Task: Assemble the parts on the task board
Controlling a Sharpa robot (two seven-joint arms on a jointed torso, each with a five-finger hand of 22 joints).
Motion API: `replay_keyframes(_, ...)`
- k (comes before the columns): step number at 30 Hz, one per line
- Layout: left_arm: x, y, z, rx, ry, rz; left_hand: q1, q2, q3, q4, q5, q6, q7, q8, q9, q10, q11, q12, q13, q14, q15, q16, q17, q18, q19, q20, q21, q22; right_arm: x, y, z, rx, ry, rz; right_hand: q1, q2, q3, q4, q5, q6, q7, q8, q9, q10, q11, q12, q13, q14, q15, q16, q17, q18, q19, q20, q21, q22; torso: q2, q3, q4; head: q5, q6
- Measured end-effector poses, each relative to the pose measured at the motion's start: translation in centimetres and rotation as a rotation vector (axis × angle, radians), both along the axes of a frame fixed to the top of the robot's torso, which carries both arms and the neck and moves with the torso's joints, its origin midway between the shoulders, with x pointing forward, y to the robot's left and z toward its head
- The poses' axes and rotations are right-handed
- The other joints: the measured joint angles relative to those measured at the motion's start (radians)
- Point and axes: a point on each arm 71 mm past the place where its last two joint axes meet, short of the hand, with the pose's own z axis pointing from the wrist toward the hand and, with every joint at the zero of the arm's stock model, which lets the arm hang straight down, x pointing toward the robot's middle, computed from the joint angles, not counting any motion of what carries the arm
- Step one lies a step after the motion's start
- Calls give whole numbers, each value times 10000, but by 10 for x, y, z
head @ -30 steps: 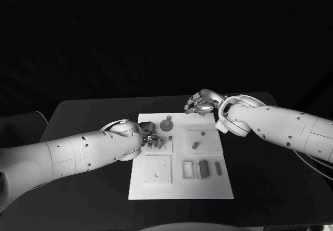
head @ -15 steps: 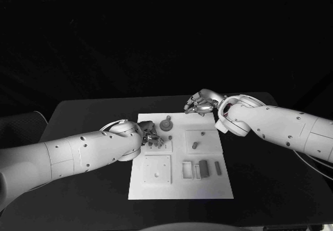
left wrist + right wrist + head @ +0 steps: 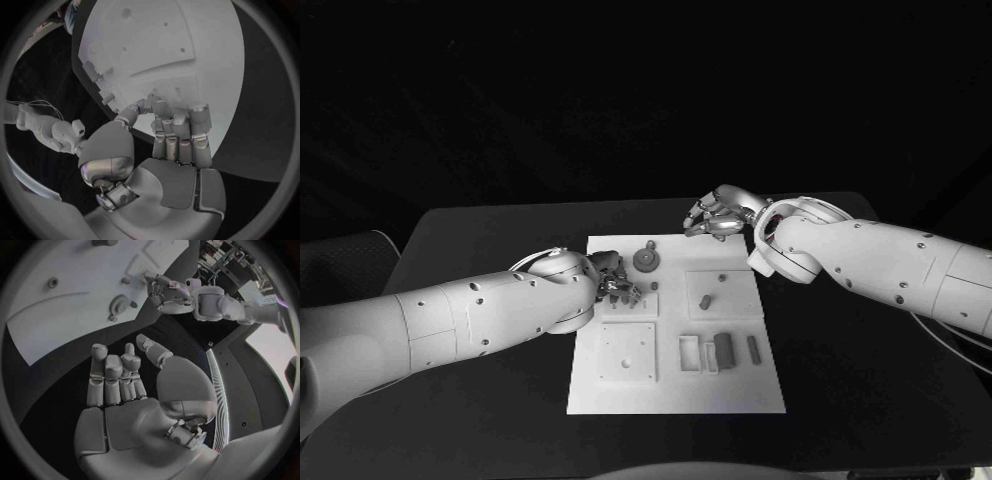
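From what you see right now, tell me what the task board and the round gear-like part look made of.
Task board: looks like matte white plastic, with even tone, no glare, and crisp raised blocks and recesses; painted metal can't be ruled out. Gear-like part: dull grey, no shine, toothed rim in the right wrist view, probably plastic. Right hand: silver, glinting, likely metal.

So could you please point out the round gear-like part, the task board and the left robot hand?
round gear-like part (image 3: 646, 261): head view, on its disc face.
task board (image 3: 678, 392): head view, on its bare near end.
left robot hand (image 3: 620, 286): head view, on its fingers over the board.
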Motion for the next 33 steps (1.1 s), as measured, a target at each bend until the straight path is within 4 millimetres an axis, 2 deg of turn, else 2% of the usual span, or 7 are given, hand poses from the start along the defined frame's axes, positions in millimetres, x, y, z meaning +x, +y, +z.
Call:
replay_keyframes(25, 3, 0, 0, 123, -57, -4, 2, -2, -1, -1, -38, 35, 35, -9, -16, 13, 14, -1, -20, 13, 12, -1, -11, -2, -18, 19, 0, -2, 0, 0, 0, 4, 6, 8, -40, -41, 0, 0, 0, 12, -17, -39, 7, 0, 0, 0, -1, 14, 20, 0, 1, -1, 0, 0, 0, 0, 2, -1, -7, 3, -33)
replay_keyframes(33, 2, 0, 0, 215, 5, -84, 122, -121, -1, -1, -95, 34, 35, -38, -32, 14, 14, -1, -30, 14, 13, -1, -24, -1, -19, 20, 0, 5, 0, 0, 0, 5, 8, 8, -40, -41, 0, 0, 0, 16, -22, -39, 6, 0, 0, 0, -2, 29, 37, 0, 2, -3, 0, 0, 0, 0, 2, -2, -6, -2, -47)
